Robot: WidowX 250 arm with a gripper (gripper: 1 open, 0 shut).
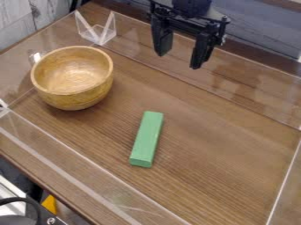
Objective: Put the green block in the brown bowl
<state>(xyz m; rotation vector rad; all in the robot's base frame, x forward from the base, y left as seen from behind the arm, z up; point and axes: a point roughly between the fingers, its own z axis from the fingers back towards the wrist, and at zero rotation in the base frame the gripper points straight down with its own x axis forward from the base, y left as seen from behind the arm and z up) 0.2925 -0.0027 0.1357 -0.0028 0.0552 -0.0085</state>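
the green block (146,139) lies flat on the wooden bench (223,141), one broad face down and its length running roughly from the near side towards the far side. lying that way it needs no propping, and its long sides are exposed, which should suit a grip across its narrow width. the brown bowl (97,97) sits upright beyond it and off to the left in the view, apart from the block, its mouth facing up to take whatever is lowered in.

the black fingers (182,46) are spread wide with nothing between them, up at the far end of the bench and well apart from both block and bowl. (a thin white object (99,30) stands behind the bowl; what it is for, i cannot tell.)

the job looks to be at its start, with the reach for the block to come. the fingers would probably do best to straddle its middle, so it hangs level; as it seems about as long as the bowl is wide, a careless drop could leave it perched on the rim.
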